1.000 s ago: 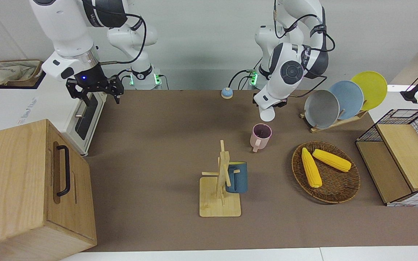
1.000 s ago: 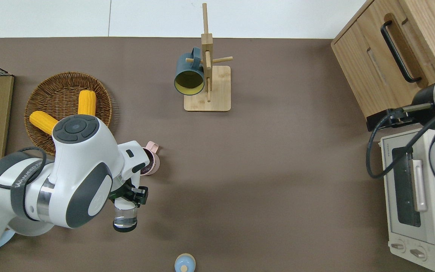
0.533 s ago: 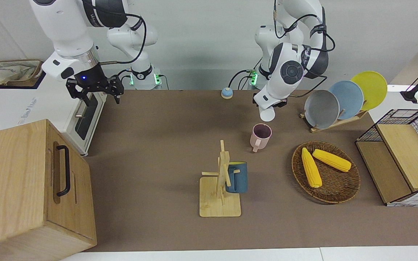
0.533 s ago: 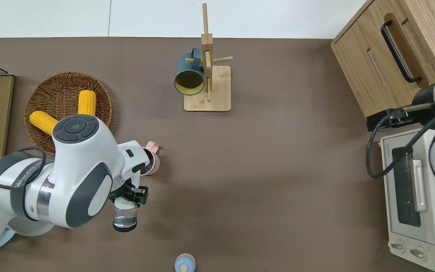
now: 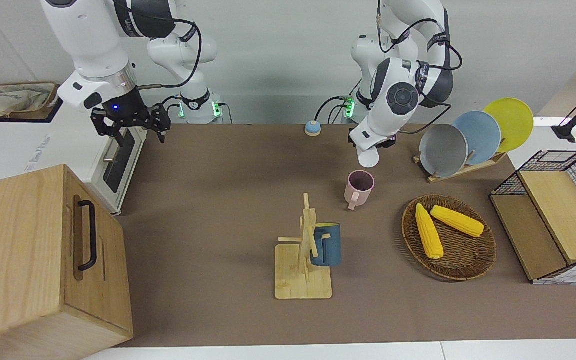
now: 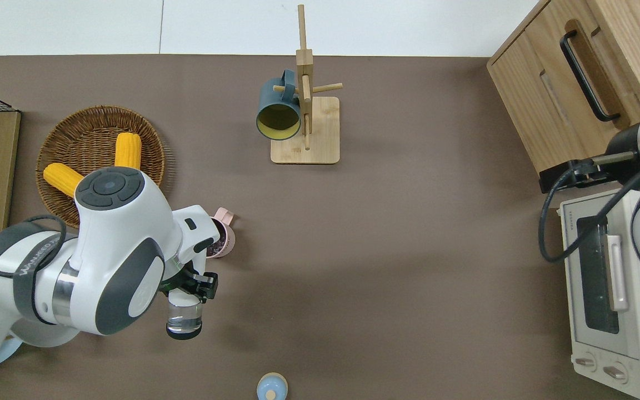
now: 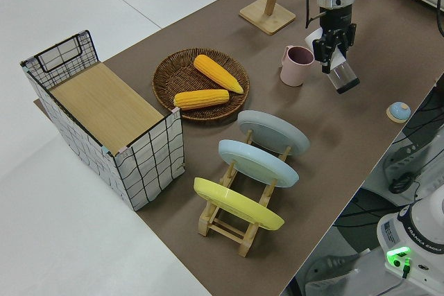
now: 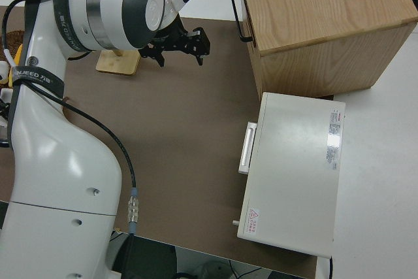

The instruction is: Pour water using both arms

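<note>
My left gripper point(image 6: 186, 288) is shut on a white-and-clear container with a black end, also seen in the left side view. The container is held tilted in the air over the brown mat, close beside a pink mug point(image 6: 223, 239). That pink mug point(image 5: 359, 188) stands upright on the mat with its inside dark. The left arm's wrist covers part of the mug from above. My right gripper point(image 5: 130, 127) is open and holds nothing; that arm is parked.
A wooden mug stand point(image 6: 305, 122) carries a blue mug point(image 6: 279, 111). A wicker basket point(image 6: 64, 128) holds two corn cobs. Also here: a plate rack point(image 5: 468, 137), a wire basket point(image 5: 553, 210), a toaster oven point(image 6: 609, 289), a wooden cabinet point(image 5: 33, 250), a small blue knob point(image 6: 271, 387).
</note>
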Controlling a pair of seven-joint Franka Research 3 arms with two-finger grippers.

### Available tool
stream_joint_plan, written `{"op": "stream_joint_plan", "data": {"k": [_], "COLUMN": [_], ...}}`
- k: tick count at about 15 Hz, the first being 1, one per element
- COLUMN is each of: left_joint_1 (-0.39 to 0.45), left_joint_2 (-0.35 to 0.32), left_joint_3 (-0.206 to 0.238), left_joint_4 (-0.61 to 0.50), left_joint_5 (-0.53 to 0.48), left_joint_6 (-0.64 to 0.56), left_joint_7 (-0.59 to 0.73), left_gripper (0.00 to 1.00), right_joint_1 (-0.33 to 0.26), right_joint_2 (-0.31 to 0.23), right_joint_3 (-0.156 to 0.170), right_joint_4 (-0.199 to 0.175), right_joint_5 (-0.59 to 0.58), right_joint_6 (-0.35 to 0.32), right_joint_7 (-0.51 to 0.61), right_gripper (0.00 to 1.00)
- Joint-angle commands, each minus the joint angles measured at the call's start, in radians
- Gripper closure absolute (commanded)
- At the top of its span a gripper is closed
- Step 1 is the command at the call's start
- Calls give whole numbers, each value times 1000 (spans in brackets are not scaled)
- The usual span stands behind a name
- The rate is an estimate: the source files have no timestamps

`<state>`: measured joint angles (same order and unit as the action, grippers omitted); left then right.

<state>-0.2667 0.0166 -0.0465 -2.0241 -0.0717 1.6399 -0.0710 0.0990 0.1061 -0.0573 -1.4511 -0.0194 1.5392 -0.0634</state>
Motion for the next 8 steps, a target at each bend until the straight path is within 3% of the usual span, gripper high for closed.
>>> {"op": "stream_joint_plan", "data": {"k": [1, 4, 8], "left_joint_1": [-12, -11, -12], "left_joint_2": [-35, -116, -289], "left_joint_3": [5, 7, 7], "left_joint_4": [-1, -106, -351], "left_joint_5": [6, -14, -19], "left_joint_6": [14, 125, 392], "left_joint_7": [-21, -23, -29], "left_gripper": [1000, 1000, 1000], "right_joint_1": [-2, -2, -2], "right_joint_2": [-14, -14, -14], "right_joint_3": [1, 1, 2], "right_joint_4": [-12, -12, -12], "right_joint_5": [3, 3, 3], "right_joint_6": [5, 5, 5], "right_joint_7": [-13, -13, -13], "right_gripper": [15, 15, 15]}}
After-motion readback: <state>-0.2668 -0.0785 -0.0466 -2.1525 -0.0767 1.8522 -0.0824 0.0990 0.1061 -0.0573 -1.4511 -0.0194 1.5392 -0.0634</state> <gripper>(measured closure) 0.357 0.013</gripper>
